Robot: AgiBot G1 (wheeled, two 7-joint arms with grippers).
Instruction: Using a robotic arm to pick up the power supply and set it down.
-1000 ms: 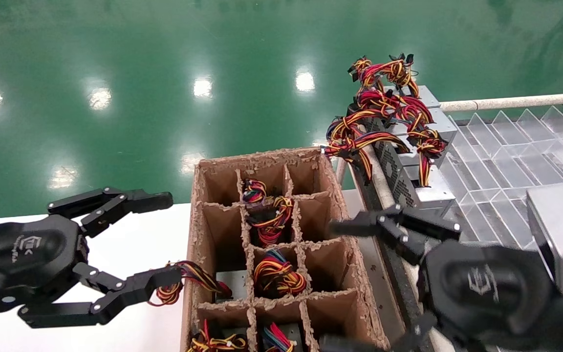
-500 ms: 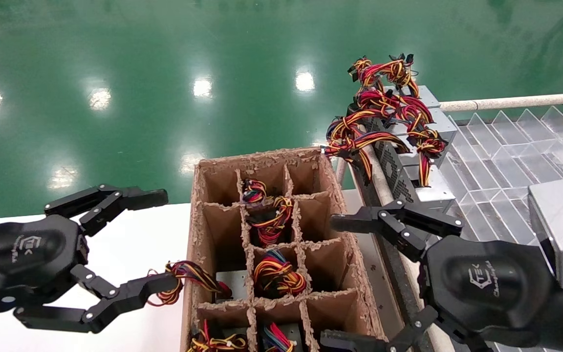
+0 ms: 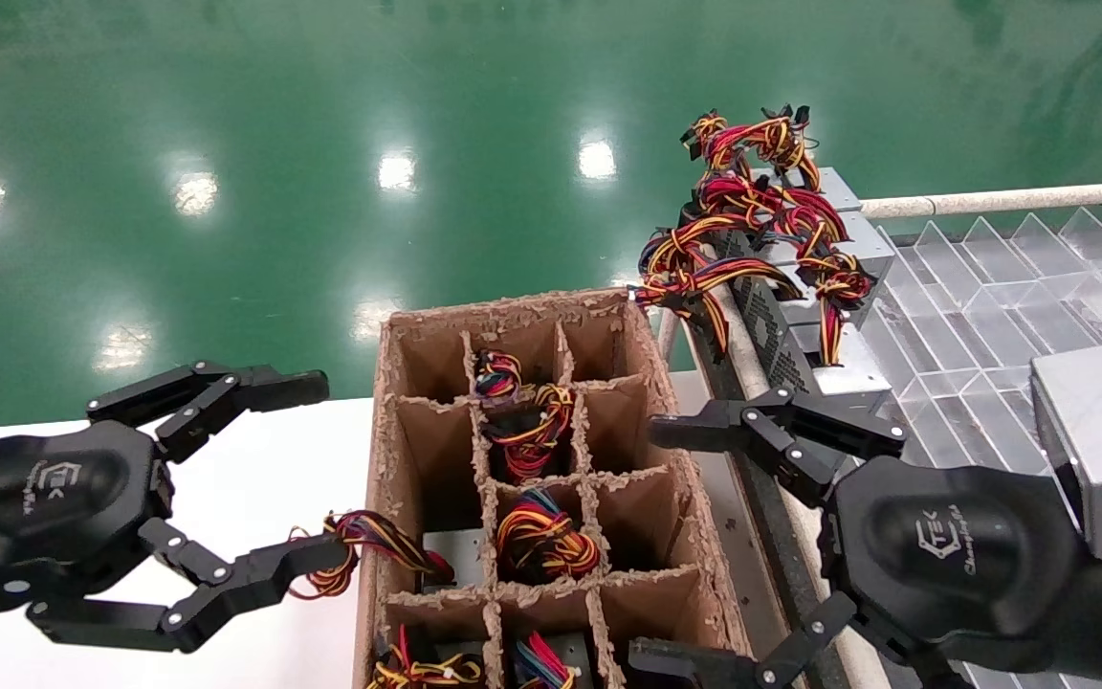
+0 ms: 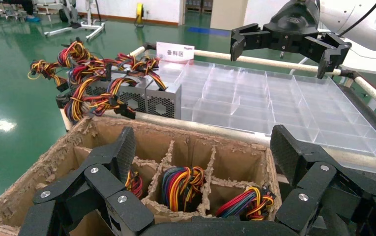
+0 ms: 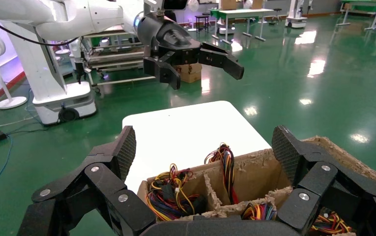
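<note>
Beyond the right end effector [image 3: 671,545] lies the power supply [image 3: 804,335].

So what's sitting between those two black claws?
In the head view, a cardboard box with dividers sits between the open left gripper and open right gripper, its cells holding wire bundles.

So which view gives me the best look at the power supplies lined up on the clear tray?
The left wrist view: the power supplies show vented faces and wire bundles unobstructed, beside the clear tray. The head view shows them farther off and steeper. The right wrist view doesn't show them.
</note>
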